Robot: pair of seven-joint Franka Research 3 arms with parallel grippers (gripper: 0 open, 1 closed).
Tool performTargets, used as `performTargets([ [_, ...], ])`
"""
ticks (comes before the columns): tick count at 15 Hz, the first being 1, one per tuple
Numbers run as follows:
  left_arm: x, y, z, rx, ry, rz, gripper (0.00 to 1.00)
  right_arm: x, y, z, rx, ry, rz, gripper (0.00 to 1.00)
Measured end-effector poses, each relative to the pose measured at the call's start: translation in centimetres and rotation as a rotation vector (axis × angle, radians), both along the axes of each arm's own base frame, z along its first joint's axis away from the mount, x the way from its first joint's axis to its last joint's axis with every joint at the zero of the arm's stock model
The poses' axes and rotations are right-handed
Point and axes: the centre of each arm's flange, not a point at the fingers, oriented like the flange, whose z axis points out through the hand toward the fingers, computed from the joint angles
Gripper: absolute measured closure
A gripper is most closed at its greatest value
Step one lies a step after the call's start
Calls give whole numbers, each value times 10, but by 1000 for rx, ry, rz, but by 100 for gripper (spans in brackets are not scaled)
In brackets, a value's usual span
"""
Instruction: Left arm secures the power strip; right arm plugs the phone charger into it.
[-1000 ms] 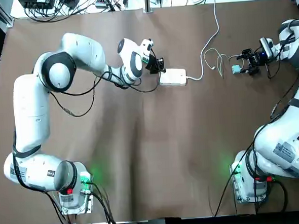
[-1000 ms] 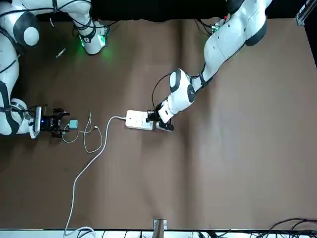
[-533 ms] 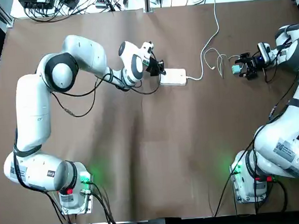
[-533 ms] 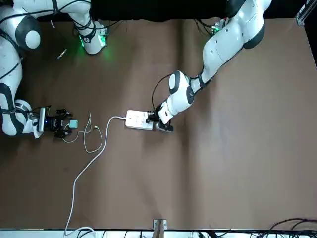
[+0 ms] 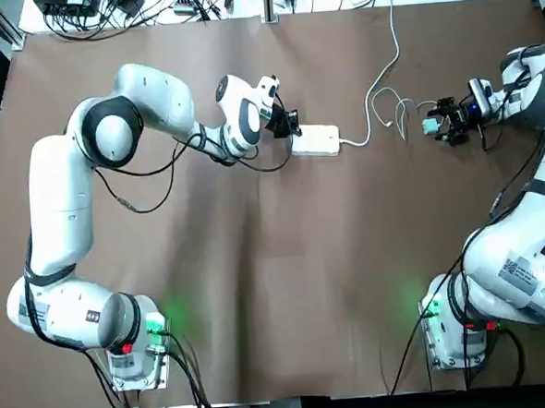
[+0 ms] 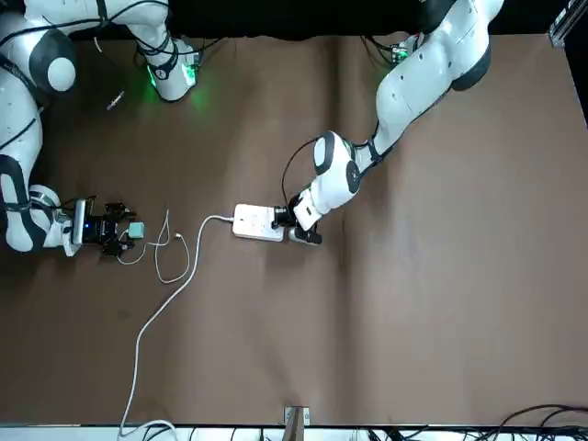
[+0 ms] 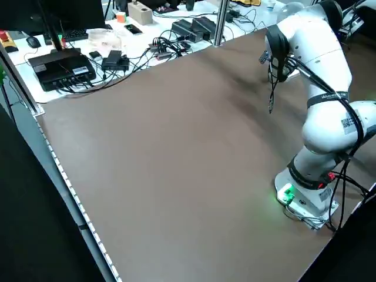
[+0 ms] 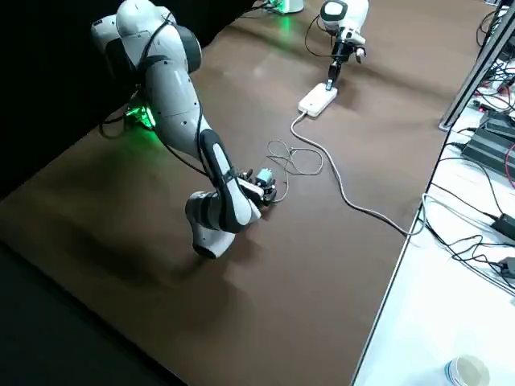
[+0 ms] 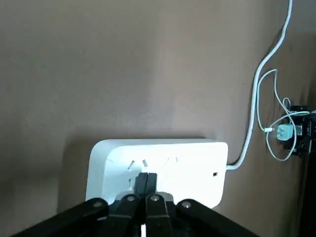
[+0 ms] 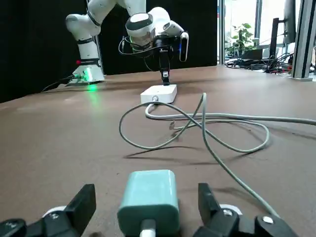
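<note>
Right wrist view: right claw (image 10: 147, 210) open around phone charger (image 10: 150, 200).

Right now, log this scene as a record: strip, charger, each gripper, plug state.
power strip: white, flat on the table, cord at one end
charger: teal, between the right gripper's parted fingers, a gap on either side
left gripper: at the strip, fingers together
right gripper: at the charger, open
plugged in: no
</note>
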Motion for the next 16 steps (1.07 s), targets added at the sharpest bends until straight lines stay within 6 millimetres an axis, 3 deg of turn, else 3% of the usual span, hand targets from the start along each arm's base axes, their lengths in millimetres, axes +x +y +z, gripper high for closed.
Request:
performTargets([
  [16, 2, 1, 0, 3, -12, -7, 99, 3, 3, -3, -8, -47, 10, 7],
])
